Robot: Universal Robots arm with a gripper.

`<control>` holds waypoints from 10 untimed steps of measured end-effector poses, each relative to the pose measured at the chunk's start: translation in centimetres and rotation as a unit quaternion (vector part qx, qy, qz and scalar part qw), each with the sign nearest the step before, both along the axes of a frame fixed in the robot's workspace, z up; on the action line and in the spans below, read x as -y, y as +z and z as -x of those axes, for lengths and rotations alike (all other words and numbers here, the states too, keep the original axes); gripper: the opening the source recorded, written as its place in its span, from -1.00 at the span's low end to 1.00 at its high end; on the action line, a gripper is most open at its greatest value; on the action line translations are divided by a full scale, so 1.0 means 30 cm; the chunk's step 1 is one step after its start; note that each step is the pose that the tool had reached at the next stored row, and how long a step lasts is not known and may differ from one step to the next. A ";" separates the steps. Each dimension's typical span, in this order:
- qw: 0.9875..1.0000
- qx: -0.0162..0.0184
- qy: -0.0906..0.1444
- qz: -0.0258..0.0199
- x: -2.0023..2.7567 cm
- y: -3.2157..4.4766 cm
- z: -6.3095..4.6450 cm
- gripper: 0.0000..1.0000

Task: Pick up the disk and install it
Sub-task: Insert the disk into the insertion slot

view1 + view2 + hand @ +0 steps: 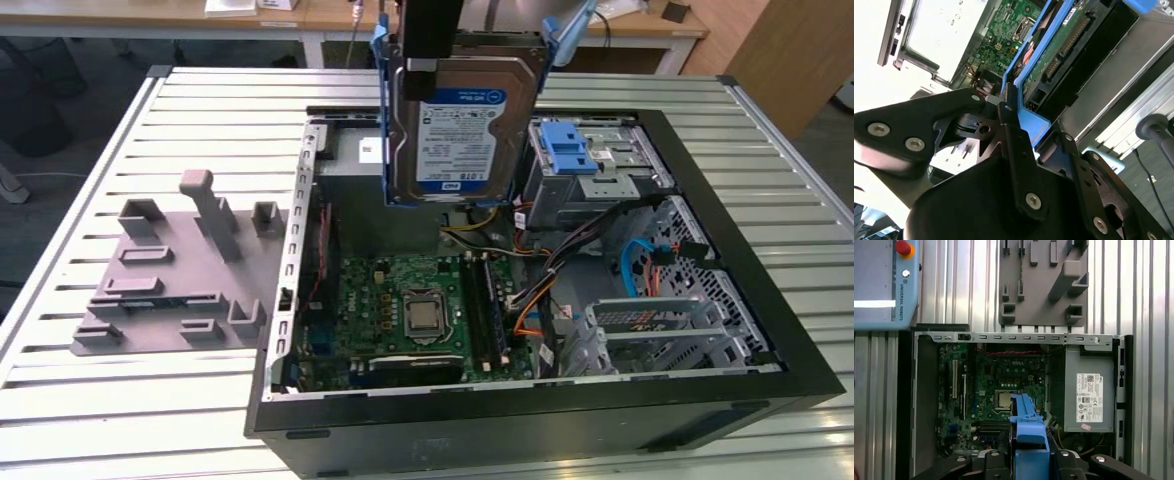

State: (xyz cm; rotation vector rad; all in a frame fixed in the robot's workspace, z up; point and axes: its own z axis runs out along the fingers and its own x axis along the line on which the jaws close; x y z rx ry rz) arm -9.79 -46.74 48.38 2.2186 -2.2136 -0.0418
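Observation:
The disk (461,125), a silver drive with a blue-and-white label in a blue carrier bracket, hangs upright above the open computer case (747,300), label toward the exterior camera. My gripper (424,72) comes down from above and is shut on the disk's upper edge. In the second wrist view a black finger (1006,117) presses on the blue bracket (1029,122), with the drive's circuit board (1054,55) beyond it. In the first wrist view the blue bracket (1028,432) sticks out between the fingers over the motherboard (999,385).
A silver drive cage with a blue latch (571,158) sits in the case at the exterior view's right, cables below it. The grey power supply (1089,397) fills one corner. A grey fixture plate (174,275) lies on the slatted table (80,400). A pendant (884,285) rests nearby.

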 end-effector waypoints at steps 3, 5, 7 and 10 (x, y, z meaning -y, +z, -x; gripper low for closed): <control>1.000 0.000 0.000 0.000 0.004 -0.002 -0.018 -0.27; 1.000 0.000 0.000 0.000 0.007 -0.002 -0.032 -0.27; 1.000 0.000 0.000 0.000 0.010 -0.003 -0.044 -0.27; 1.000 0.000 0.000 0.000 0.014 -0.005 -0.056 -0.27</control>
